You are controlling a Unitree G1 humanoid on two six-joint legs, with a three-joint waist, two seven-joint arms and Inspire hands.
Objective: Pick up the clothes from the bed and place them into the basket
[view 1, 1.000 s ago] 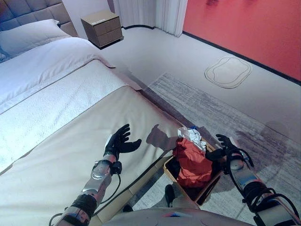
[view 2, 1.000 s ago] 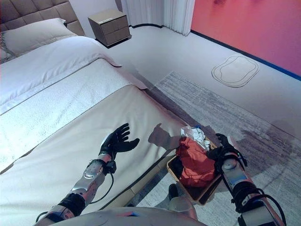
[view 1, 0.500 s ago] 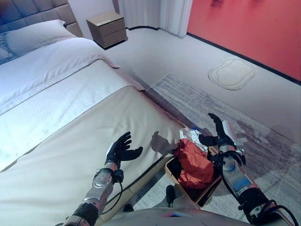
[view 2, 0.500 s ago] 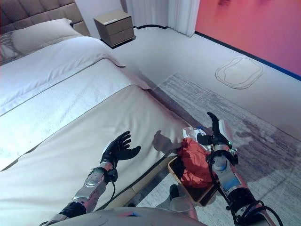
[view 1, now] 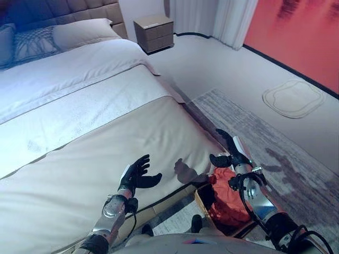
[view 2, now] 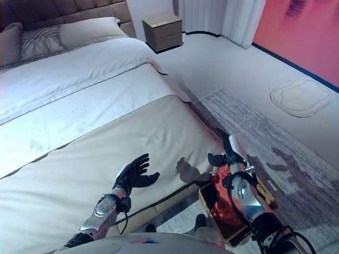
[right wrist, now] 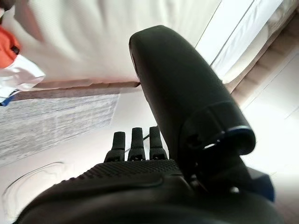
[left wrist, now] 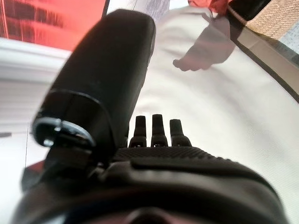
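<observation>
Red clothes sit heaped in the basket on the floor beside the bed; soft, light and floppy, they are best gathered by a bunched fold. Left robot hand hovers spread and empty over the bedcover, and right robot hand hangs open, empty, above the basket.

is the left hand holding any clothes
No, the left hand hovers open over the bare bed, fingers spread and empty; the red cloth lies in the basket.
</observation>
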